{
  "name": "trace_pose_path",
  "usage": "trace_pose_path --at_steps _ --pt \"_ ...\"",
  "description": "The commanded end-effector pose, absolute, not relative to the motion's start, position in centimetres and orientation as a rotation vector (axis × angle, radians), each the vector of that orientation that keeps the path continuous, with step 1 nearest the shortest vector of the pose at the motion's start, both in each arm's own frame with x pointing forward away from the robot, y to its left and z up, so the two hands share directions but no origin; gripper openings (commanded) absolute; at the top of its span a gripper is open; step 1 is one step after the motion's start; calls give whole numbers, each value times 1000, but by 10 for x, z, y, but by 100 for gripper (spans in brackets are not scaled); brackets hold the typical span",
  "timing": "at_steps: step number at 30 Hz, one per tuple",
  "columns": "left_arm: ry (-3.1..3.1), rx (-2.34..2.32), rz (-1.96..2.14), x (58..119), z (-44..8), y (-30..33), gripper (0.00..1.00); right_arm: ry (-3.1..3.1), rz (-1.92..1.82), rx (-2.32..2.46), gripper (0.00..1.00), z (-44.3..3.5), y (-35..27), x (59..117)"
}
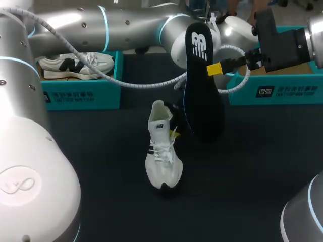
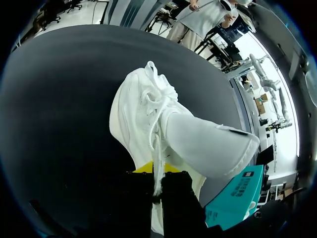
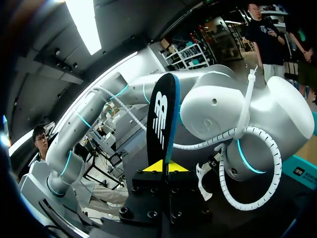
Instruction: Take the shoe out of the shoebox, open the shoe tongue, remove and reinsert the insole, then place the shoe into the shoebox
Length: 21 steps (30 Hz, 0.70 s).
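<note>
Dark table (image 1: 101, 161): left tool (image 2: 157, 172) pinches shoe (image 2: 143, 114) lace, tips mostly hidden; right tool (image 3: 163, 167) clamps insole (image 3: 159, 119).

Soft white knit cloth, matt, over the shoe (image 1: 161, 171) at frame centre. Woven white laces (image 1: 164, 151), and smoother, denser cloth on the raised tongue (image 1: 160, 118). Matt black, foam-like face on the insole (image 1: 202, 85), with a flat white print and a thin blue edge. Dark, matt, finely textured covering on the bench (image 1: 101, 191). Smooth, dull teal card on the shoebox (image 1: 81, 96) at upper left. Smooth silver-grey shell with a satin sheen on the left arm (image 1: 75, 25), ribbed white plastic hose (image 1: 126, 81) alongside. Matt black body and smooth yellow tips on the right tool (image 1: 214, 68).
</note>
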<state>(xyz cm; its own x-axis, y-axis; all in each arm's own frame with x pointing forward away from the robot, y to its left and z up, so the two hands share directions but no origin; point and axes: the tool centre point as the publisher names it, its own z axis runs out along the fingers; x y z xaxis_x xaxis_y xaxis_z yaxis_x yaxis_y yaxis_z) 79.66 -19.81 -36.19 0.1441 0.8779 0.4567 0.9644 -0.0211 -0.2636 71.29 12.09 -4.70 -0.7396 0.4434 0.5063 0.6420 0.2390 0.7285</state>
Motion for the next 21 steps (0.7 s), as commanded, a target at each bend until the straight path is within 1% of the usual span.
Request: trace_pose_path --at_steps 1,2,5,7,8,16,21 --pt "-1747 -1917 -214 797 -366 -201 25 -2313 -1506 -1029 0 -48 123 715" --pt "-1747 -1915 -211 797 -367 -202 39 -2313 -1506 -1029 0 -48 123 715" --pt "-1759 -1917 -175 797 -364 -202 59 -2313 -1506 -1029 0 -48 123 715" --pt "-1771 -1920 -162 797 -361 -202 88 -2313 -1506 -1029 0 -48 123 715" --pt "-1779 -1918 -155 797 -360 -202 100 -2313 -1506 -1029 0 -48 123 715" --pt "-1871 -1859 1 813 -351 -207 100 -2313 -1506 -1029 0 -48 123 715" --pt "-1936 -1839 134 828 -337 -204 100 -2313 -1506 -1029 0 -48 123 715"
